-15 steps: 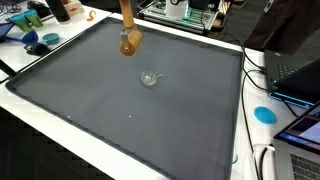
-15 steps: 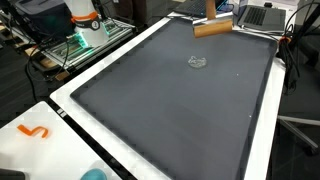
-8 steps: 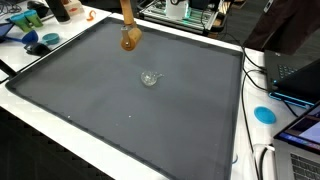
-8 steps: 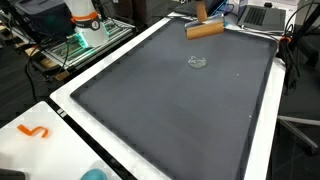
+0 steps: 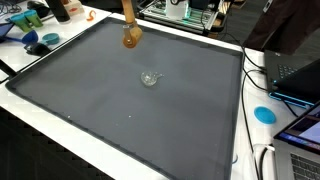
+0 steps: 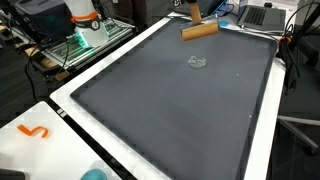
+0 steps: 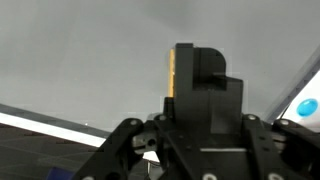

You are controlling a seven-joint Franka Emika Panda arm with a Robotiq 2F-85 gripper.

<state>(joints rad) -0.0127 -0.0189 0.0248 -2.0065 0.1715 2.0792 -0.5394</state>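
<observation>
A wooden T-shaped tool, a handle with a round crosspiece, hangs in the air above the far edge of the dark grey mat. It also shows in an exterior view. The gripper itself lies above the top edge of both exterior views. In the wrist view the gripper is about half open, with a thin strip of the wooden tool showing beside its black fingers. A small clear object lies on the mat near its middle, also seen in an exterior view, well apart from the tool.
A blue disc and a laptop sit beside the mat on the white table. Blue items lie at a far corner. An orange hook lies on the white table. Another laptop stands behind the mat.
The wooden tool has drifted toward the far edge of the mat. The clear object has not moved.
</observation>
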